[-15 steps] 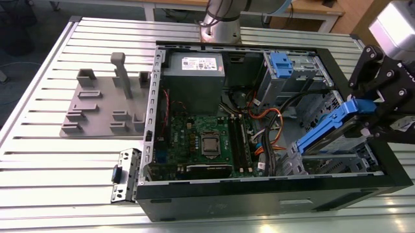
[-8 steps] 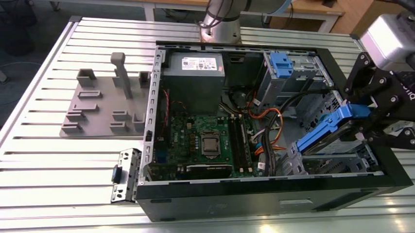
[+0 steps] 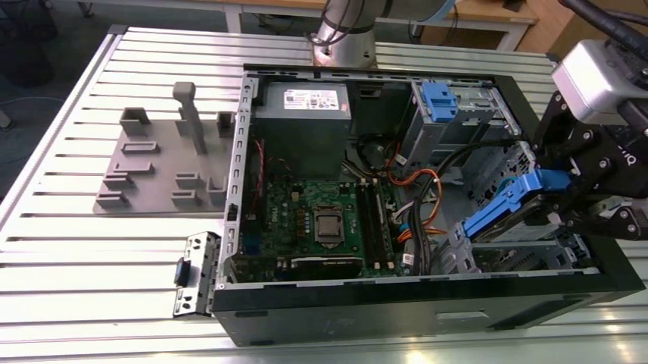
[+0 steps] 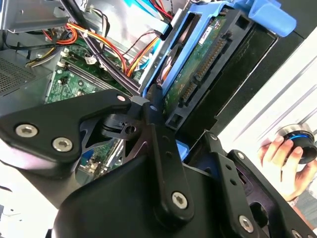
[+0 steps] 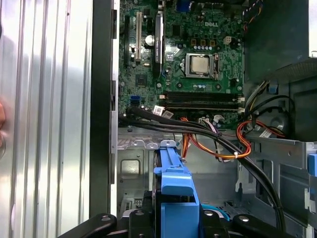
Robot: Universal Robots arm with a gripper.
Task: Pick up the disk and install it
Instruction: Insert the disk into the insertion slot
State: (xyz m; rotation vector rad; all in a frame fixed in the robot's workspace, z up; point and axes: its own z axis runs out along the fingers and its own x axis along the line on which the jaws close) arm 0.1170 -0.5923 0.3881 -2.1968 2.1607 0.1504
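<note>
The disk point(image 3: 511, 203), in its blue carrier, hangs tilted just above the drive cage point(image 3: 526, 254) on the exterior view's right of the open computer case point(image 3: 405, 315), apparently angled to match the bay. The gripper point(image 5: 176, 220) has its fingers point(image 5: 140, 220) pinching the carrier's sides. Cables point(image 5: 218, 144) run close by. The case lies on the slatted counter point(image 3: 102, 250).

Work surface: a table point(image 3: 61, 250) of ribbed silver-grey metal slats with narrow slots between them. The same slats appear in the first wrist view point(image 5: 44, 99). Bright glare point(image 3: 426, 353) lies on the slats along the near edge. Behind the table stands a light wooden bench point(image 3: 486, 19) with pale legs. Floor point(image 3: 71, 30): dark grey-blue, seen past the far corner at the exterior view's left. A black object point(image 3: 20, 49) stands there, not identifiable.
</note>
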